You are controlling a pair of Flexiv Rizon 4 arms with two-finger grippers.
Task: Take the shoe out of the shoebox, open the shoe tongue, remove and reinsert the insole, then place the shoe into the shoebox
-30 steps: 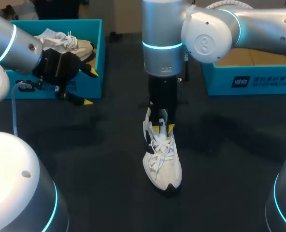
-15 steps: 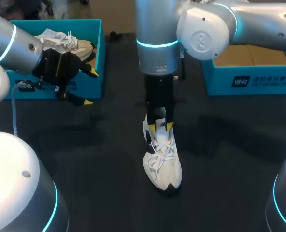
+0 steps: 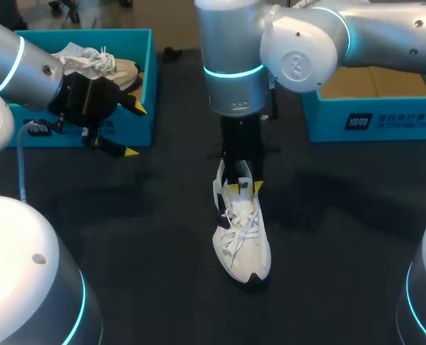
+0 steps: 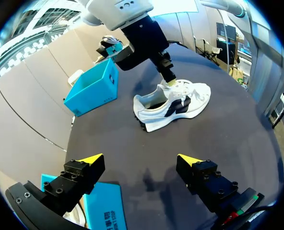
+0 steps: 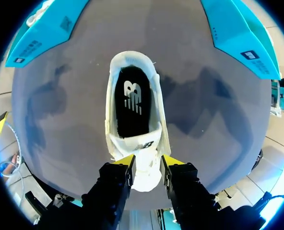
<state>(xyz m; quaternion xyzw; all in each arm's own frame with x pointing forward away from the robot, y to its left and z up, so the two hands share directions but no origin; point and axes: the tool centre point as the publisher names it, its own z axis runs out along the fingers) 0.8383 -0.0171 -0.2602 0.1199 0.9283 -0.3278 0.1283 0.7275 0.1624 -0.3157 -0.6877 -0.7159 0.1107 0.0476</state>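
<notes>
A white shoe (image 3: 242,237) lies on the dark table in the middle, toe toward me. Its black insole (image 5: 131,103) shows inside the opening. My right gripper (image 3: 242,186) points straight down at the shoe's tongue (image 5: 144,165), which sits pinched between its two yellow-tipped fingers (image 5: 125,162). In the left wrist view the shoe (image 4: 173,103) lies on its sole well ahead of my left gripper (image 4: 141,160), which is wide open and holds nothing. In the head view that left gripper (image 3: 130,129) hangs beside the left teal shoebox (image 3: 144,86).
The left shoebox holds another white shoe (image 3: 101,61). A second teal shoebox (image 3: 375,118) stands at the back right, also seen as a box (image 4: 94,88) beyond the shoe in the left wrist view. Bare table surrounds the shoe.
My right arm's wrist has shifted slightly to the left while its fingers stay at the tongue. The shoe and my left arm have not moved.
</notes>
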